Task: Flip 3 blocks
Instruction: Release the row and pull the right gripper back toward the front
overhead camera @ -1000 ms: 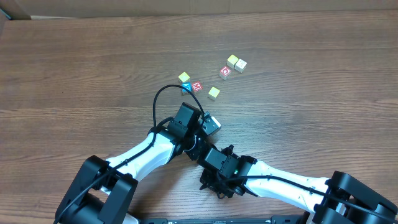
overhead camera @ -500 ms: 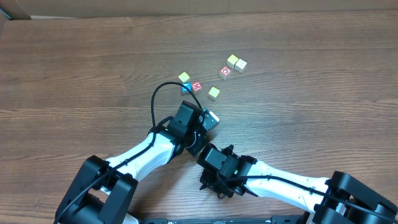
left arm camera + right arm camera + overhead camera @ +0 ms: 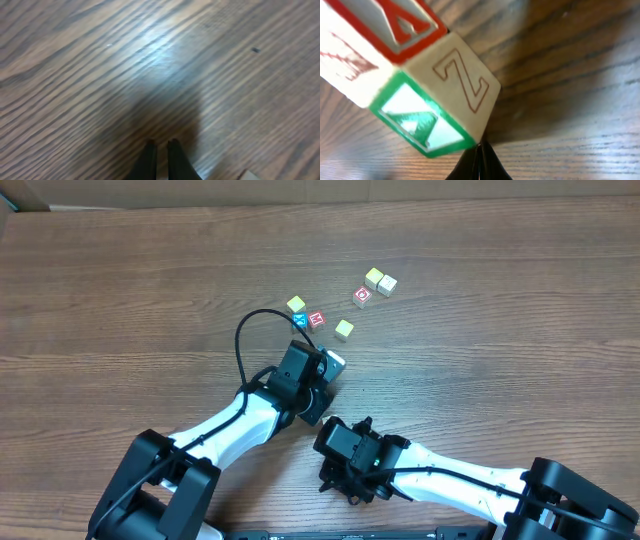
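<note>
Our left gripper [image 3: 159,150] is closed with nothing in it, its tips over bare bench [image 3: 120,280]. Our right gripper [image 3: 479,150] is closed too, its tips at the lower edge of a Z block [image 3: 465,82] with a green-framed face. We cannot place that block from overhead. The teal block [image 3: 299,321] lies mid-bench beyond both arms, just beside a red block [image 3: 316,318] and near a yellow block [image 3: 296,304]. Bare wood runs wide to the left, the right and the far edge.
</note>
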Robot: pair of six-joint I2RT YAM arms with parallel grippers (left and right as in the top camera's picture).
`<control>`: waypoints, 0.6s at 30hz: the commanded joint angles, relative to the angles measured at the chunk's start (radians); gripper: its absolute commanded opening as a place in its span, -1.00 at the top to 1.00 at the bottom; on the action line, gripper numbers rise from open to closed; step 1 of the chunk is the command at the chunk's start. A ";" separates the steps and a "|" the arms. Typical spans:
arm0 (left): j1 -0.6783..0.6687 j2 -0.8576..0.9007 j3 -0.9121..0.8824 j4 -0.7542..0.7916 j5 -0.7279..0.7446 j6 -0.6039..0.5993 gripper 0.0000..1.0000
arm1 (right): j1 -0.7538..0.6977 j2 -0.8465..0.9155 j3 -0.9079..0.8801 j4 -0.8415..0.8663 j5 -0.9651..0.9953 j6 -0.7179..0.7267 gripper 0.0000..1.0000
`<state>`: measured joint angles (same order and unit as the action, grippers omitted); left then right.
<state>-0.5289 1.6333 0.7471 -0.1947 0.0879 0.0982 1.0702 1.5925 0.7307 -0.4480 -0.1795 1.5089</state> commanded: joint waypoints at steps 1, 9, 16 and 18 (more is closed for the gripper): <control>0.032 0.016 0.004 0.002 -0.009 -0.061 0.92 | 0.024 0.009 0.002 -0.008 -0.005 0.042 0.92; 0.064 0.016 0.004 -0.003 0.016 -0.080 0.92 | 0.059 -0.006 0.002 -0.043 -0.027 0.078 0.92; 0.088 0.016 0.004 -0.021 0.016 -0.129 0.92 | 0.089 -0.068 0.002 -0.161 -0.005 0.146 0.92; 0.107 0.016 0.004 -0.026 0.016 -0.159 0.92 | 0.101 -0.095 0.002 -0.196 0.016 0.172 0.92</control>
<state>-0.4492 1.6379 0.7471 -0.2169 0.0933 -0.0013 1.1542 1.5497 0.7319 -0.6258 -0.1955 1.6253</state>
